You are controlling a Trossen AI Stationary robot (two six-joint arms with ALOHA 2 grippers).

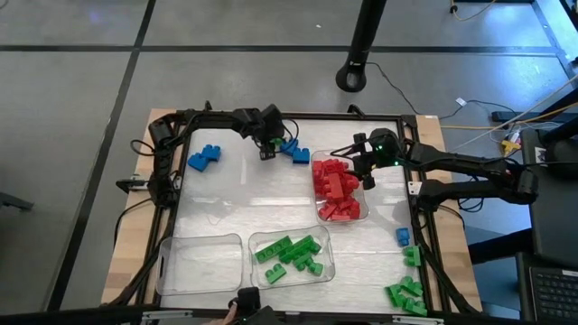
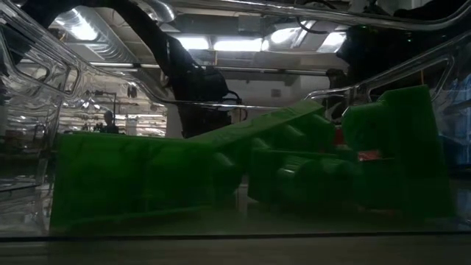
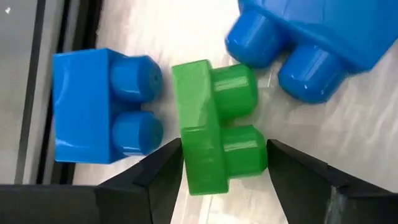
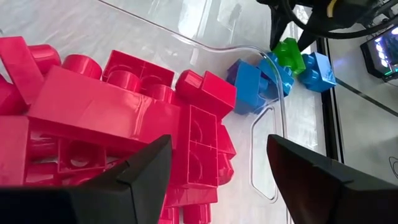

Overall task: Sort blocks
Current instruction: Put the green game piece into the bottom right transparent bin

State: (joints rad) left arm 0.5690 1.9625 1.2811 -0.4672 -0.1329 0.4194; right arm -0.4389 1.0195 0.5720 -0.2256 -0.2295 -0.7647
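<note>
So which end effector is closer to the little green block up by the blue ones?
Left. The left end effector straddles the green block, fingers either side. The right end effector hangs over the red tray, well away.

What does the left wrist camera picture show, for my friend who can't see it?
A small green block sits between the left claw's two dark fingers. A blue block lies right beside it, and a bigger blue one lies farther off.

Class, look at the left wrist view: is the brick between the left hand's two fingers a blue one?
No. The brick between the left hand's fingers is a green brick, with a blue brick lying beside it, outside the fingers.
</note>
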